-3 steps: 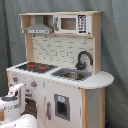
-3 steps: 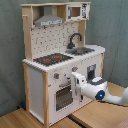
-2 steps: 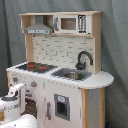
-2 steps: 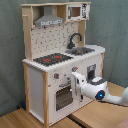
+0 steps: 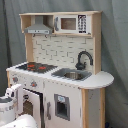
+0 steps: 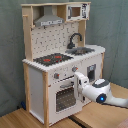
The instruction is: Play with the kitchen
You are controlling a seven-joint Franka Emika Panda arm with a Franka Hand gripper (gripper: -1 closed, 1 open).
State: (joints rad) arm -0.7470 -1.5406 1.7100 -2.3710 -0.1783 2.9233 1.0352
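Note:
The kitchen (image 5: pixel 60 82) (image 6: pixel 37 82), a tall toy of white panels and pale wood, stands in the middle of both exterior views. On its counter are a black-red hob (image 5: pixel 35 66) (image 6: pixel 52 59), a grey sink (image 5: pixel 72 75) (image 6: pixel 84 50) and a black faucet (image 5: pixel 84 59) (image 6: pixel 75 39). The range hood (image 5: pixel 39 27) (image 6: pixel 49 20) hangs over the pegboard back (image 6: pixel 52 40). My gripper (image 6: pixel 78 78) (image 5: pixel 13 92) is at the top edge of the oven door (image 6: pixel 64 96) (image 5: pixel 32 102), just under the knobs. The white arm (image 6: pixel 102 96) reaches in from the second exterior view's right.
A toy microwave (image 5: pixel 72 23) (image 6: pixel 77 11) sits on the top shelf beside the hood. A grey curtain (image 5: pixel 115 50) hangs behind the kitchen. The kitchen rests on a wooden surface (image 6: pixel 20 118). A grey dispenser panel (image 5: pixel 61 106) is set in the lower door under the sink.

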